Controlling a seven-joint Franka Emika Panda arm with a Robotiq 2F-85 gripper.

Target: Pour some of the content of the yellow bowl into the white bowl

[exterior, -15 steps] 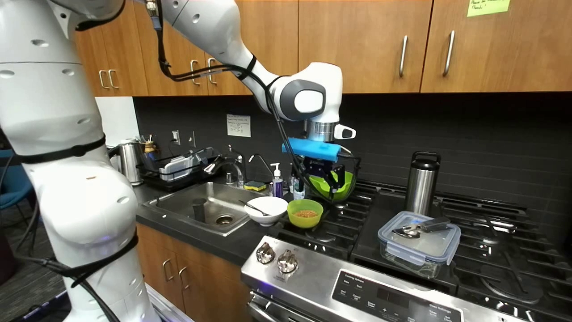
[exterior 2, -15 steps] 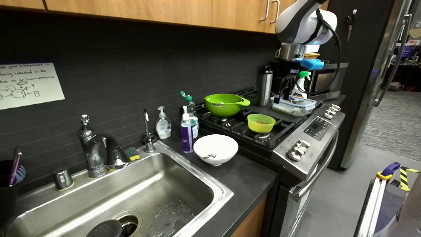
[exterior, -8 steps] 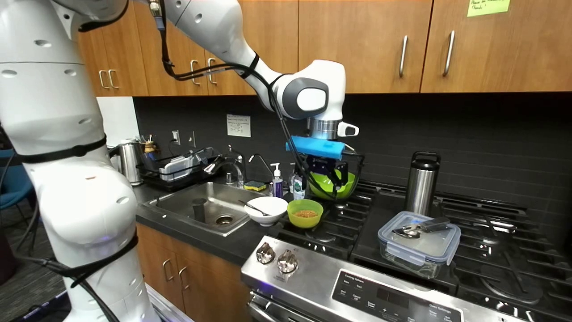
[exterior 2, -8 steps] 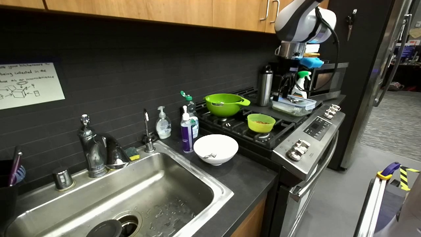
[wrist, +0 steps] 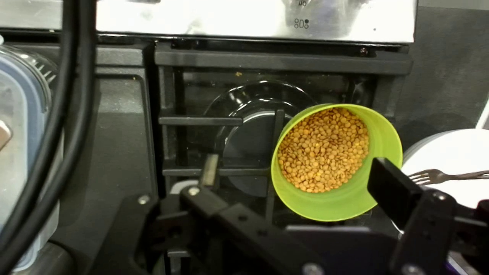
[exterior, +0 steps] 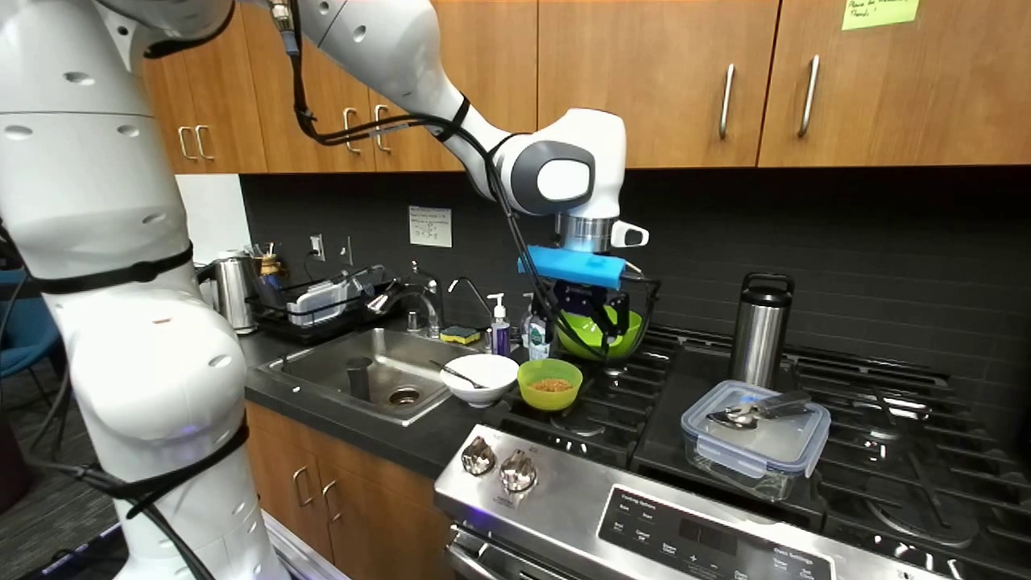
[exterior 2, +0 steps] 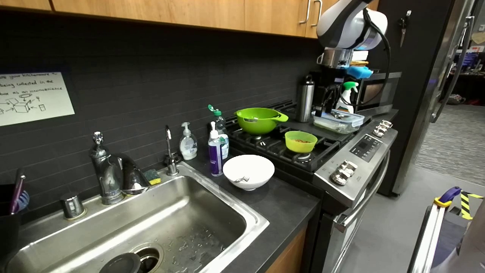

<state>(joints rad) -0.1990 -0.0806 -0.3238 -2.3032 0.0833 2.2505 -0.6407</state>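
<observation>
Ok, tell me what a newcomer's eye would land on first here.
Probably the big white robot arm, filling the left of an exterior view, its open gripper hanging above the stove. Next, the yellow bowl on the stove, holding what look like lentils. Then the white bowl on the counter, a fork resting in it.

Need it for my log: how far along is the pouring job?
Done: none of the pouring, apparently; the white bowl shows only a fork inside. In hand: nothing; the gripper hangs open, higher than the yellow bowl. Left: probably gripping and lifting that bowl, then tipping some of its lentils across.
</observation>
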